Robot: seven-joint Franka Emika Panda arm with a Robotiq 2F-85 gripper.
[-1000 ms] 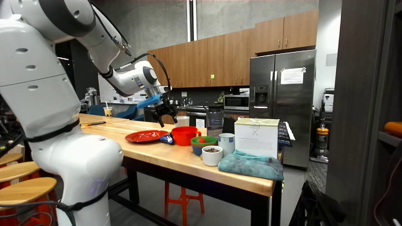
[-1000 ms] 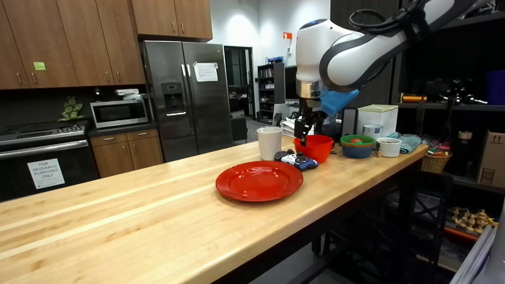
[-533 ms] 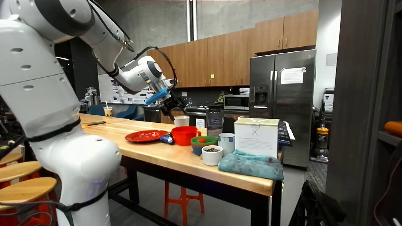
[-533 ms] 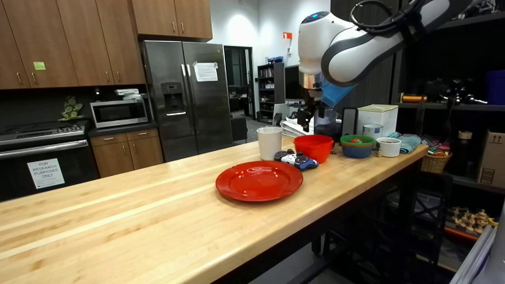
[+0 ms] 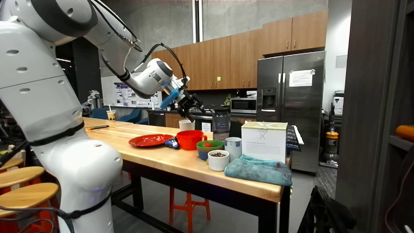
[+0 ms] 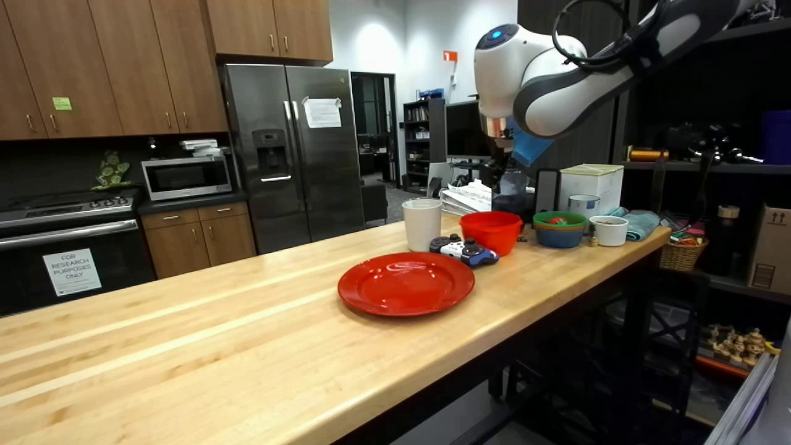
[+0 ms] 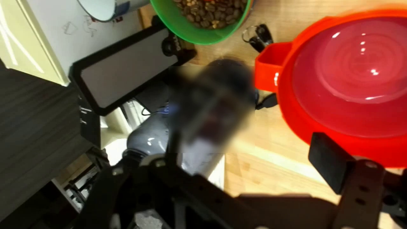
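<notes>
My gripper (image 5: 196, 114) hangs above the table, open, and I see nothing held in it. In the wrist view the two fingers stand wide apart, the right finger pad (image 7: 330, 162) overlapping the edge of a red bowl with a handle (image 7: 287, 105). A grey translucent bottle (image 5: 221, 124) with a dark lid is close by; in the wrist view the left finger crosses it, and a blurred patch hides part of it. A white cup (image 6: 422, 225) stands by the red bowl. Before the bowl lie a game controller (image 6: 463, 249) and a red plate (image 6: 406, 290).
Nested bowls, green on top (image 5: 210, 147), a small white bowl (image 5: 218, 163), a mug (image 5: 233, 147), a white box (image 5: 264, 144) and a teal towel (image 5: 258, 171) crowd one table end. A black-framed panel (image 7: 124, 70) and keys (image 7: 260, 38) show in the wrist view.
The gripper has risen and shifted away from over the red bowl, toward the bottle. Its jaws stay open. The objects on the table have not moved.
</notes>
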